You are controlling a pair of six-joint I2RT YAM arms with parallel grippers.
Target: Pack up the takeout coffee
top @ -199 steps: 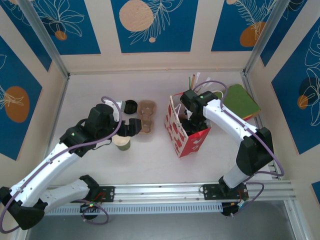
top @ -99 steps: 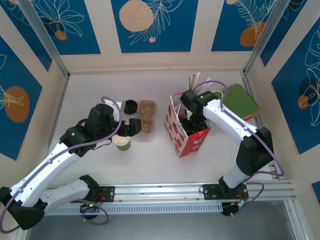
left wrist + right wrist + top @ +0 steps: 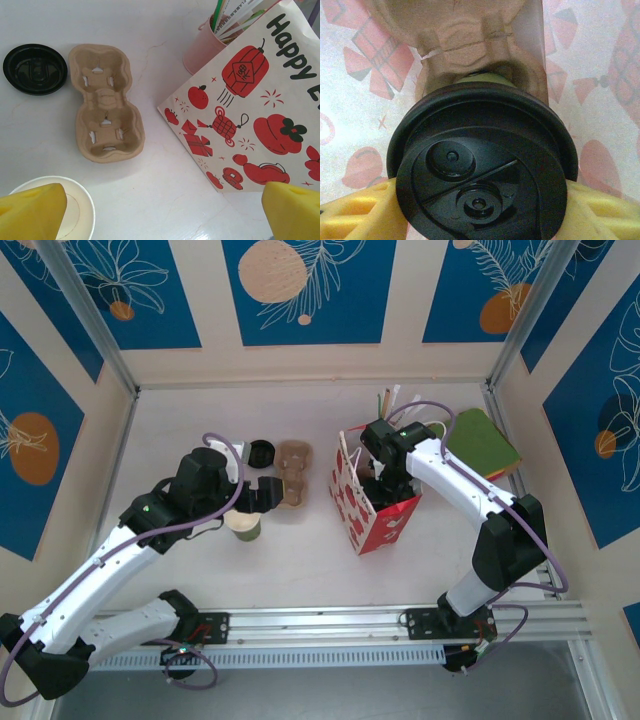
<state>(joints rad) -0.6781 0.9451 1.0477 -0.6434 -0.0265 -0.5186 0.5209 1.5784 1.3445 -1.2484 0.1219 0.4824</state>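
Evidently the takeout coffee [image 3: 482, 170] is already inside the red-and-white paper bag [image 3: 372, 520], right of centre in the overhead view, where the right arm is plunged into the bag's open top. In the right wrist view the round black lid is seen face-on, low in the frame, so the cup's long axis is judged to run straight away from the wrist, upright in the bag. The right gripper [image 3: 480, 207] is clamped on it: one yellow finger [image 3: 355, 215] is pressed against the lid's rim at lower left and the other at lower right. Only a sliver of the green cup wall is seen past the lid's upper rim.

Beyond the cup, in the upper part of that frame, a moulded pulp cup carrier [image 3: 465, 35] lies within the bag. The coming move is judged to turn on this: the carrier is directly ahead along the cup's axis. Whether the cup is already seated in a well cannot be told.

The left gripper [image 3: 160, 212] is spread wide and grasps nothing. At the lower left of its wrist view a lidless cup [image 3: 75, 215] is partly covered by one fingertip. On the table, an empty two-well pulp carrier [image 3: 107, 102] lies beside a loose black lid [image 3: 35, 68], and a pink cup [image 3: 205, 50] with straws stands behind the bag.
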